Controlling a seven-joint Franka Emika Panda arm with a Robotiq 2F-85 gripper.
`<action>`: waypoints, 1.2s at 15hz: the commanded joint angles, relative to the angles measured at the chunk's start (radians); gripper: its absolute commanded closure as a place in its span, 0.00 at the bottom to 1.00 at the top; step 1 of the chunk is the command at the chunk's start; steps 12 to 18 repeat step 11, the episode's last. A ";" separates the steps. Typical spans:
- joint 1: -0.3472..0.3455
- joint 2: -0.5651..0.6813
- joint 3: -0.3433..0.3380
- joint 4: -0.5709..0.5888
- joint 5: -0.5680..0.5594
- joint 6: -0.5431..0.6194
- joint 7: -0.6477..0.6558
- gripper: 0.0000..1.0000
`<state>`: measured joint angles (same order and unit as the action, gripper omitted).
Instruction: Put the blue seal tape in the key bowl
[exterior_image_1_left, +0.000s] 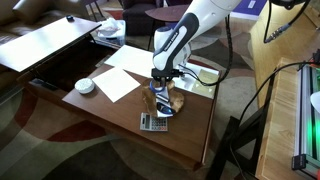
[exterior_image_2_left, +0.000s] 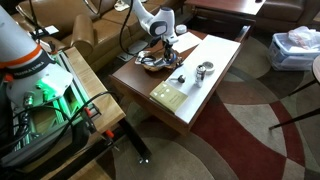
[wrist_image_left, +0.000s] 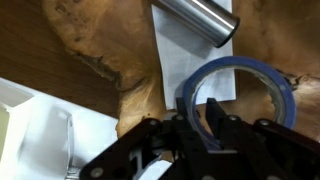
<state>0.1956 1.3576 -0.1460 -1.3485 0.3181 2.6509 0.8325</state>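
Wrist view: gripper (wrist_image_left: 200, 122) (seemingly) astride tape (wrist_image_left: 240, 63)

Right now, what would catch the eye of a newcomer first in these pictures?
In the wrist view, the blue seal tape stands out, its rim between the fingers of the gripper, over the key bowl. A shiny metal cylinder lies at the top of that view. In an exterior view, the white arm bends down over the wooden table.

Under the wrist we see little room: a metal cylinder (wrist_image_left: 195, 20) lies on the key bowl (wrist_image_left: 90, 50), just beyond the blue seal tape (wrist_image_left: 238, 62). Beside it, bare table (exterior_image_1_left: 105, 108) lies open towards the white bowl (exterior_image_1_left: 85, 86) — only flat paper (exterior_image_1_left: 118, 84) there.
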 joint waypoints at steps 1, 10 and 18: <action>0.007 -0.092 0.007 -0.108 0.002 0.027 -0.022 0.39; 0.051 -0.272 -0.010 -0.378 0.096 0.540 -0.101 0.00; 0.051 -0.297 -0.001 -0.416 0.117 0.599 -0.129 0.00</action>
